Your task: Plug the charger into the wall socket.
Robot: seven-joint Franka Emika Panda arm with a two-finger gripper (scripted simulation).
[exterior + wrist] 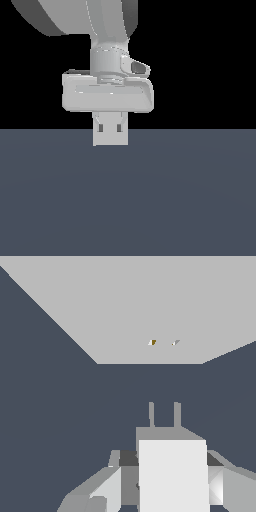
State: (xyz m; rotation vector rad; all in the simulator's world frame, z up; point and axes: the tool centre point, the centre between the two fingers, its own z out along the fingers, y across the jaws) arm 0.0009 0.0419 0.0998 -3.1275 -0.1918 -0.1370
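- Dark slate bench [190, 200] fills the lower half of the exterior view, with a black void behind it.
- Picking up looks done: the jaws of the gripper [167, 476] are clenched on the charger [172, 471], held above the bench.
- Its two prongs [164, 415] point toward the wall socket [125, 306], whose two small holes [162, 342] sit roughly in line with them.
- Prongs and plate are clearly apart, so closing that gap and inserting remain, by my judgement.
- No containers are visible in either view.
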